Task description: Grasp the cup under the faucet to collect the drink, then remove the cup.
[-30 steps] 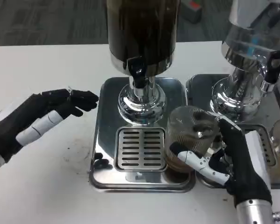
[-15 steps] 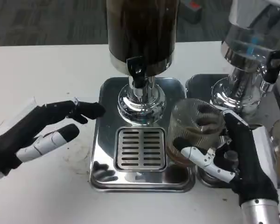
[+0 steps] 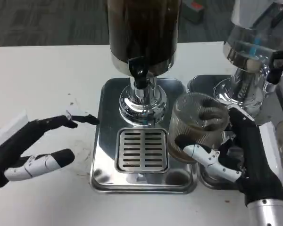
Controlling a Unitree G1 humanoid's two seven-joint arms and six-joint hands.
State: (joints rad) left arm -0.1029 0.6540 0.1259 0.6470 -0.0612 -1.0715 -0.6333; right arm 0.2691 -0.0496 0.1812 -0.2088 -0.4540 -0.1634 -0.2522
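Left hand [image 3: 26,148]: black fingers w/ white segments, white back. Right hand [image 3: 236,157]: same scheme; silver forearm [image 3: 269,214] at wrist.

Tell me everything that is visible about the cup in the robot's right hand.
The cup is a clear ribbed tumbler, glass or plastic by its look, with a little dark drink at the bottom. The right hand grips it from the right side, with white-and-black fingers wrapped across its lower front. It is tilted, with its mouth toward the camera. It is over the right edge of the steel drip tray, to the right of the dark dispenser's faucet, not under it.
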